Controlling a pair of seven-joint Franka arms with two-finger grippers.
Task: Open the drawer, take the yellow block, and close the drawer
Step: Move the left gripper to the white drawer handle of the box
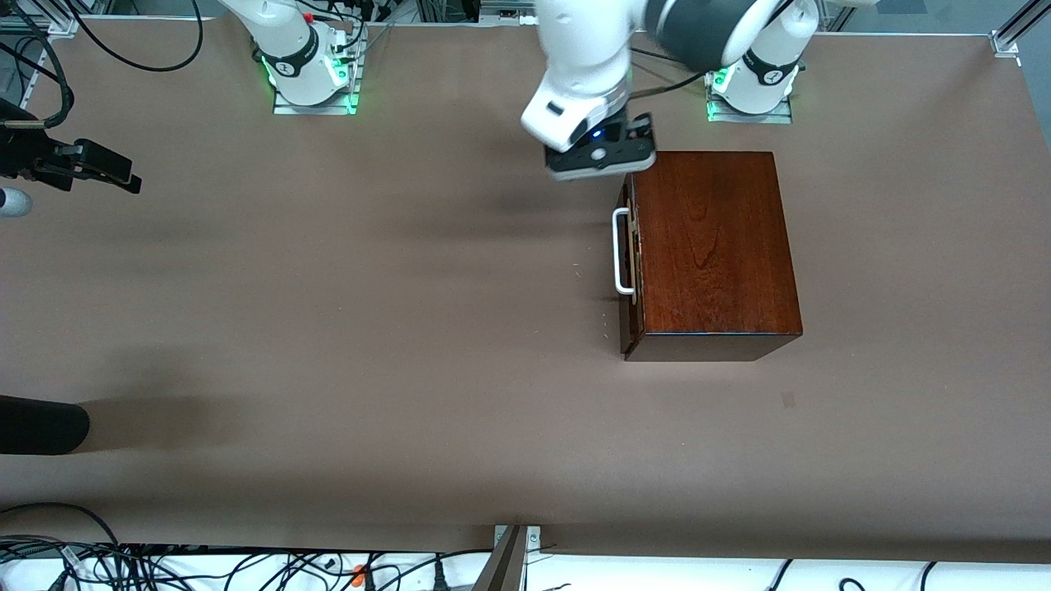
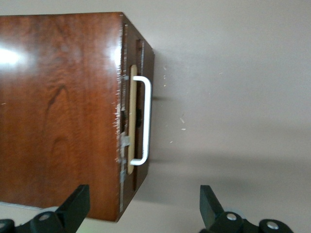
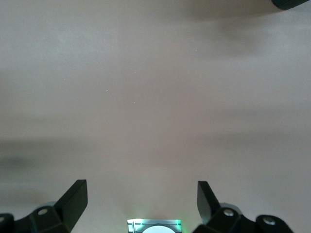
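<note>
The dark mahogany cabinet (image 1: 714, 254) stands toward the left arm's end of the table. Its drawer (image 1: 631, 263) is pushed in, and the white bar handle (image 1: 621, 250) faces the right arm's end. The handle (image 2: 145, 121) also shows in the left wrist view. My left gripper (image 1: 603, 156) hangs open over the table, beside the cabinet corner closest to the arm bases, with nothing between its fingers (image 2: 77, 204). My right gripper (image 1: 107, 171) waits open at the right arm's end of the table, over bare table (image 3: 146, 97). The yellow block is hidden.
A dark rounded object (image 1: 41, 425) juts in at the table's edge at the right arm's end, nearer the front camera. Cables (image 1: 246, 566) run along the edge closest to that camera. Both arm bases (image 1: 312, 74) stand along the edge farthest from it.
</note>
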